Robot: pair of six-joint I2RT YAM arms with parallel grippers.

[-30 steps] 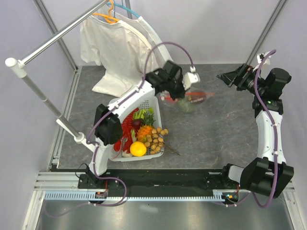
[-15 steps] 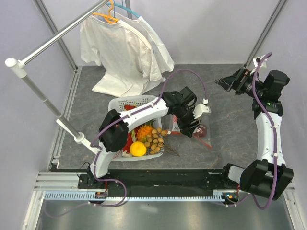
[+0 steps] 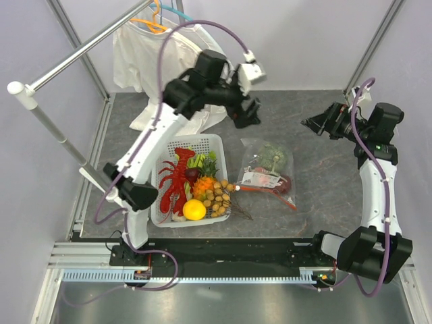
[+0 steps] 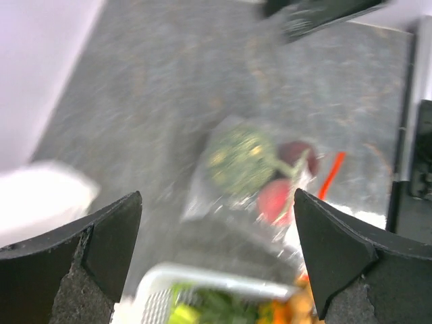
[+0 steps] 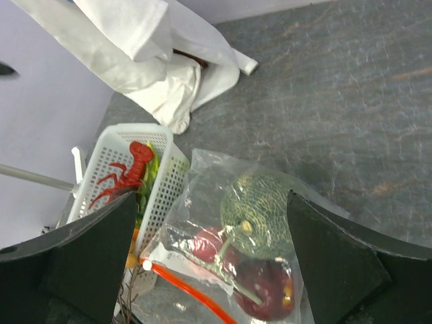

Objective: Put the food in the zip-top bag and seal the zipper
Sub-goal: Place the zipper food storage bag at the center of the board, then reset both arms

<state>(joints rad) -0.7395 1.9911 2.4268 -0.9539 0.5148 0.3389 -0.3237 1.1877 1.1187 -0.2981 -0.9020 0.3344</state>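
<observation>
Both arms are up off the counter right now. The left gripper (image 3: 244, 113) hangs high toward the far edge, fingers (image 4: 74, 253) spread wide with nothing between them. The right gripper (image 3: 314, 124) sits up near the far right corner, spread wide and empty too.

The zip-top bag (image 3: 266, 174) lies flat around mid-counter, just right of the white basket (image 3: 196, 138), well apart from both grippers. Through the plastic I can see the netted melon (image 5: 260, 206) at the far end, with the peach (image 5: 208, 244) and the dark red piece (image 5: 266, 287) toward the near end. The zipper (image 3: 268, 194) runs along the bag's near edge, its white tip at the basket end. I can't tell whether it's pressed closed.

The basket holds a red lobster (image 3: 174, 179) and a yellow fruit (image 3: 194, 210). A white shirt (image 3: 162, 67) hangs at the far left corner.
</observation>
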